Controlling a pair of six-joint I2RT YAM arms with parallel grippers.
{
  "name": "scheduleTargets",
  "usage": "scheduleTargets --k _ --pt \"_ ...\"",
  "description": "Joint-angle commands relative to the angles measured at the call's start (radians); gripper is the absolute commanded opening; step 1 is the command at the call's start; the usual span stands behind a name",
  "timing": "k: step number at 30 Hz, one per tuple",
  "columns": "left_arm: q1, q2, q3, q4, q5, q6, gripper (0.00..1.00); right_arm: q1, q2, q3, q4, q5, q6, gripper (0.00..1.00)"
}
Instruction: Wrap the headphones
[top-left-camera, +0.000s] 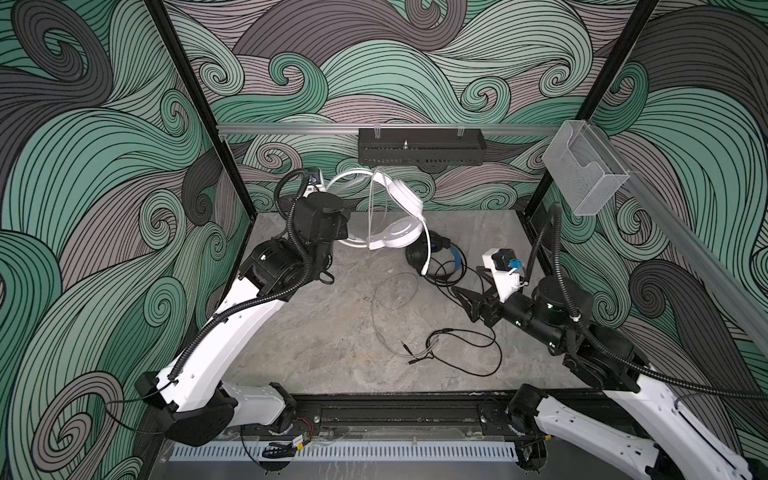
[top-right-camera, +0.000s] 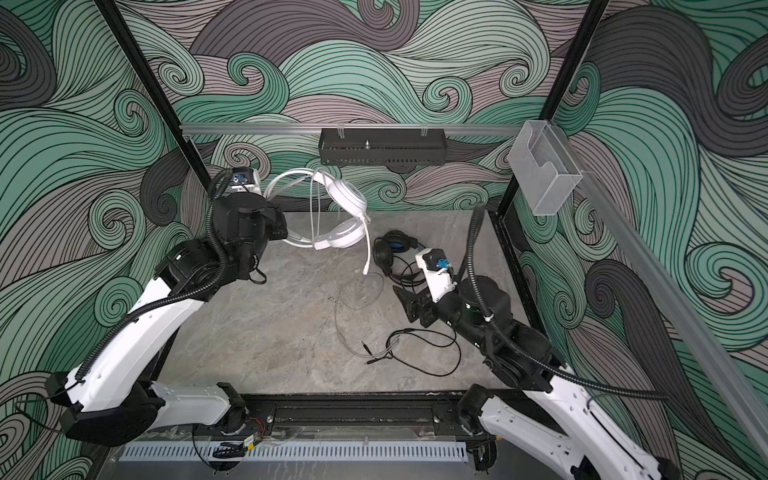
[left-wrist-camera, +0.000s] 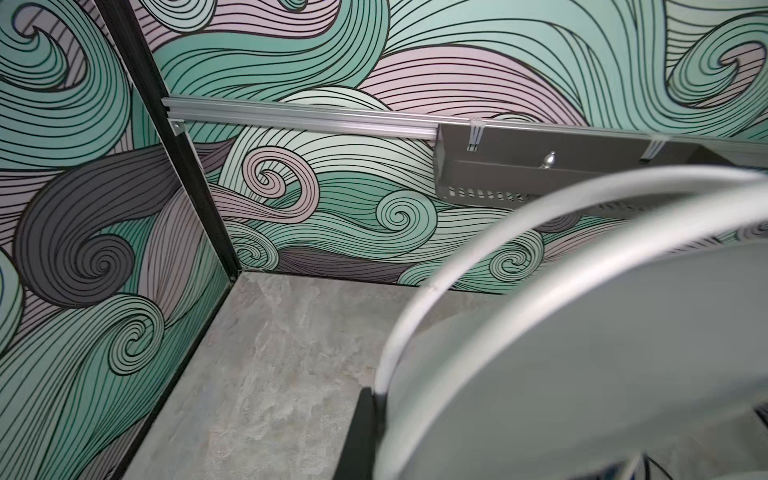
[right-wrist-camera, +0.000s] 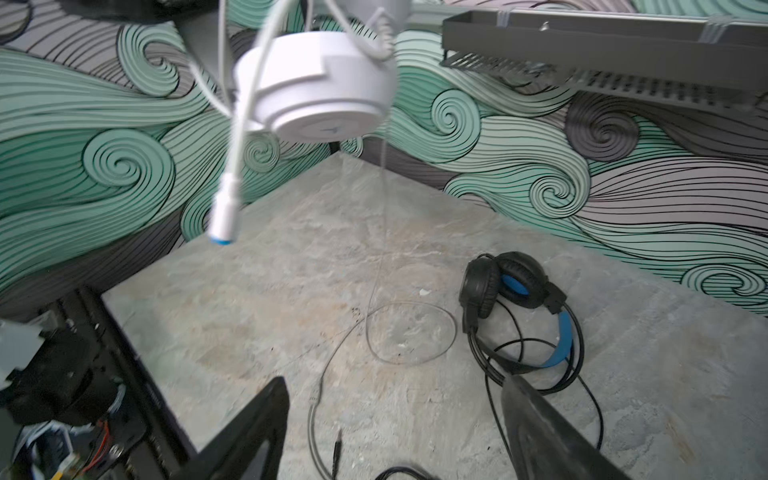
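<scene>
Cords (top-left-camera: 430, 354) loop midway on table (top-left-camera: 291, 353), clear of edges.

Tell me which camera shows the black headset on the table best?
The right wrist view: the black headset lies close and clear, ear cups, blue band and coiled cord showing. In both top views it is small and partly hidden. The left wrist view mostly shows the white headset.

White links (top-left-camera: 232, 332), black joints (top-left-camera: 270, 266), ribbed hoses (top-left-camera: 557, 266), black claw (right-wrist-camera: 392, 384)
</scene>
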Motion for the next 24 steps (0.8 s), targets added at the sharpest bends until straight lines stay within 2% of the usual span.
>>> scheduleTargets --k 1,6,11,13,24 --pt "0.009 -0.029 0.11 -0.099 0.114 -0.151 0.0 -0.085 0.016 -0.096 0.144 -0.165 0.085 0.85" --pt "0.009 -0.006 0.243 -0.196 0.209 -0.171 0.0 -0.175 0.133 -0.213 0.4 -0.408 0.161 0.91" --pt "0.008 -0.001 0.312 -0.245 0.287 -0.205 0.0 -0.2 0.297 -0.199 0.578 -0.563 0.188 0.92" --pt "0.008 -0.001 0.322 -0.254 0.312 -0.22 0.0 -0.2 0.356 -0.178 0.628 -0.611 0.204 0.97" --pt "0.008 -0.006 0.329 -0.249 0.373 -0.26 0.0 -0.199 0.606 -0.059 0.777 -0.651 0.219 1.0"
